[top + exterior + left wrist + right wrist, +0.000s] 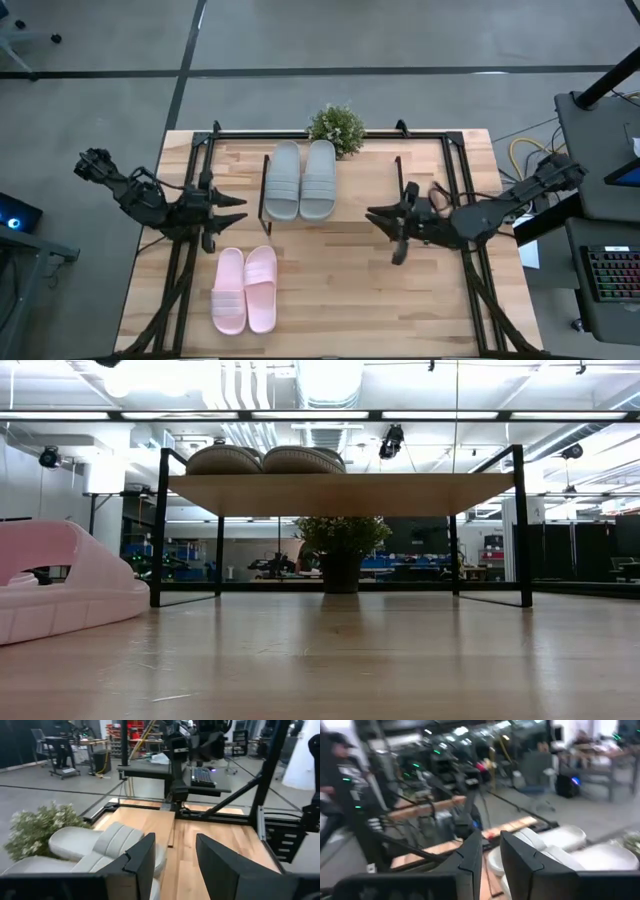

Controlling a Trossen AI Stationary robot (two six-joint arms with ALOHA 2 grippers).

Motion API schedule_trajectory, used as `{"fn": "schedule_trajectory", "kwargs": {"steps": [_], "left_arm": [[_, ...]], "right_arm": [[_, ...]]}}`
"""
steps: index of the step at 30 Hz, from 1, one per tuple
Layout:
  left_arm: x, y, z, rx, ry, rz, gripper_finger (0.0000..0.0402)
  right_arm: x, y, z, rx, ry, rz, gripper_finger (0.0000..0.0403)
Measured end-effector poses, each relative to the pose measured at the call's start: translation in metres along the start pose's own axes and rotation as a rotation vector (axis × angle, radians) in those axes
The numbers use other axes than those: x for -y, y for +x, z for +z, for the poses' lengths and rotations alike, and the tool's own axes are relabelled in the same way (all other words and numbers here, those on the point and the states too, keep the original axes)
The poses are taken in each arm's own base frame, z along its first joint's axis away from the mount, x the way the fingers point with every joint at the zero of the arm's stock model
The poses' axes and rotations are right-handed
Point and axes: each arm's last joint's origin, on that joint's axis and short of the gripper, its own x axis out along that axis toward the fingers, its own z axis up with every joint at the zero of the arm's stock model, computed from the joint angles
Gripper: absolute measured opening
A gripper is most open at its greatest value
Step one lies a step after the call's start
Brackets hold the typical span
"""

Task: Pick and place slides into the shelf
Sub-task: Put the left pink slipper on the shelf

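The grey-green pair (300,180) already lies side by side on the shelf (420,165), toward its left part in the upper middle of the high view, next to a small potted plant (337,127). What is left for me is the pink pair (245,290), down on the bench (400,300) in the lower left of that view, in front of the shelf.

My left gripper (232,210) hangs just above and to the left of the pink slides in the high view. Its jaws stand partly open with nothing between them, and they point right, toward the middle of the frame. The slides' long axes run up and down the frame, so they lie crosswise to my jaws. I would have to swing down-frame and turn to close across a strap.

My right gripper (385,222) waits right of centre, jaws only a little apart and empty, well apart from the pink pair. I judge the left arm the nearer one for this pick.
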Motion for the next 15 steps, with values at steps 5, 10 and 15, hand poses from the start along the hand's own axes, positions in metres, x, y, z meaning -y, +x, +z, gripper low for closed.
{"fn": "schedule_trajectory", "kwargs": {"steps": [5, 10, 15], "left_arm": [[-0.008, -0.004, -0.016, 0.011, -0.004, 0.062, 0.0128], [-0.010, -0.005, -0.021, 0.028, -0.015, 0.102, 0.0128], [-0.011, -0.005, -0.021, 0.029, -0.006, 0.123, 0.0128]], "right_arm": [[0.041, -0.008, -0.018, 0.029, 0.018, 0.053, 0.0054], [0.088, -0.006, -0.015, 0.062, 0.025, 0.124, 0.0036], [0.111, -0.017, -0.008, 0.010, -0.038, 0.106, 0.0010]]}}
